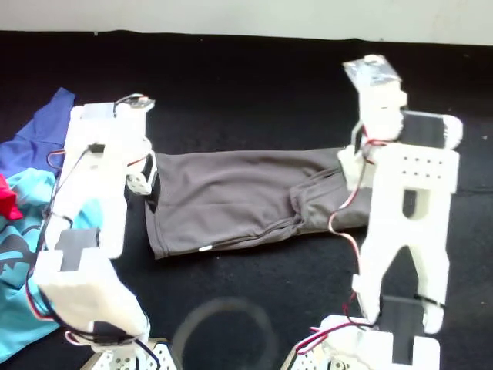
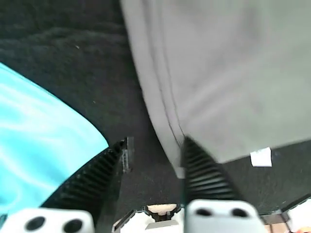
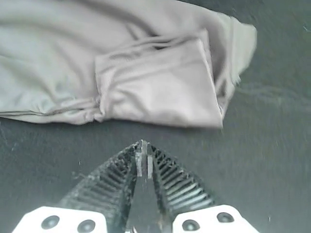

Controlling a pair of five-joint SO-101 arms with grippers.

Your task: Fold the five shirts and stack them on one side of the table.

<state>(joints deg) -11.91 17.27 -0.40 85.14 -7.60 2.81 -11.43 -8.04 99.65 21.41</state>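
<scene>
The left pincer (image 2: 154, 165) stands apart, one finger at the hemmed edge of the grey shirt (image 1: 231, 196) and the other over bare desk (image 1: 231, 85). That looks like a stance for nipping the edge to make a fold. The right pincer (image 3: 144, 162) is together with nothing between its tips. It sits over the desk just short of the shirt's other end, where a sleeve lies turned in over the body.

In the high view the grey shirt lies across the middle of the frame as a long band between the two arms. It has been narrowed lengthwise, so the fold seems partway done: the sides are in, but the ends are not yet brought together.

At the left edge of that frame a cyan shirt (image 1: 23, 262) and a blue shirt (image 1: 42, 127) lie loosely heaped with a scrap of red cloth (image 1: 6, 199), partly under the left arm. They look unfolded, probably kept aside so the centre serves as working space.
</scene>
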